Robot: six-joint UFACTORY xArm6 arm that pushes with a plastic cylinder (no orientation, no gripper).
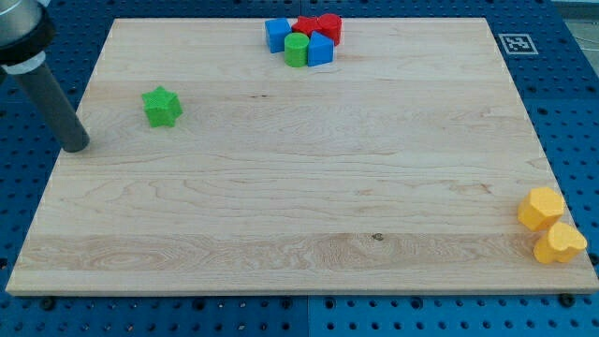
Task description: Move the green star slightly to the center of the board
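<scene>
The green star [162, 107] lies on the wooden board [299, 197] near the view's upper left. My rod comes down from the view's top left corner. My tip [76, 146] rests on the board near its left edge, to the left of and slightly below the star, with a clear gap between them.
A cluster sits at the board's top edge: a blue block [277, 34], a green cylinder [297, 50], another blue block [320, 50] and two red blocks [318, 25]. Two yellow blocks [541, 207] [560, 242] lie at the lower right edge. A marker tag [515, 43] is at the top right.
</scene>
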